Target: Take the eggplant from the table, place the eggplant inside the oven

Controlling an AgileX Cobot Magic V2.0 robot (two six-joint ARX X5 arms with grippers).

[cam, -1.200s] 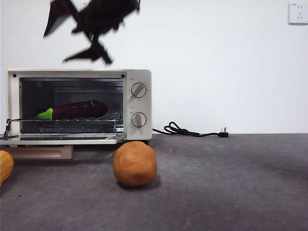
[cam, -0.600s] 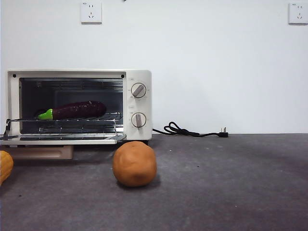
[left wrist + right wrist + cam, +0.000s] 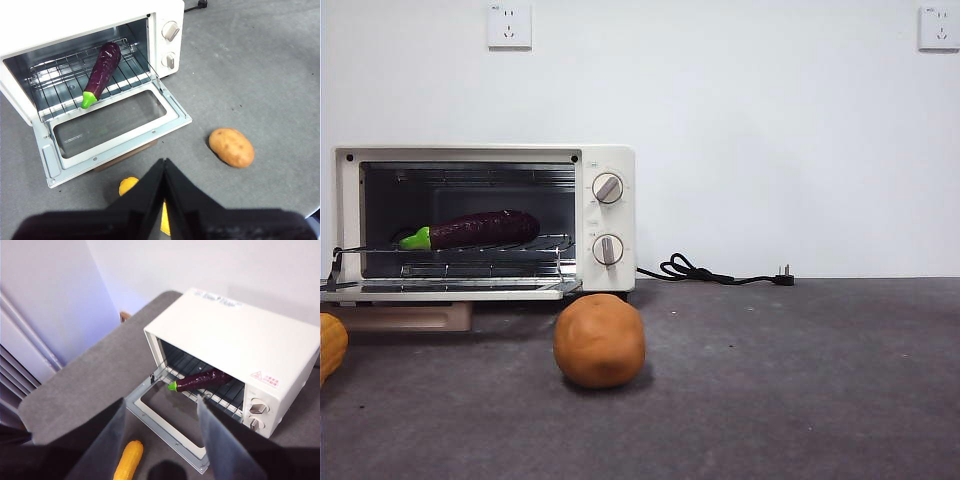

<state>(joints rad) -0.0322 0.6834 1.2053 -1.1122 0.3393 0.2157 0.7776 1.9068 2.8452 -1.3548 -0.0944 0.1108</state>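
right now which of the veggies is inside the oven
The eggplant: it lies on the wire rack inside the open oven. The brown potato and the yellow vegetable both sit on the table outside.

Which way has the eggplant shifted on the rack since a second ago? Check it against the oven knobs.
No. The eggplant lies where it did on the wire rack, its rounded end equally short of the oven knobs, green cap pointing away from them.

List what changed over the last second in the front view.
The dark arm that hung above the oven a second ago has gone up out of view. The eggplant stayed on the wire rack, the door stayed open, and the brown lump did not move.
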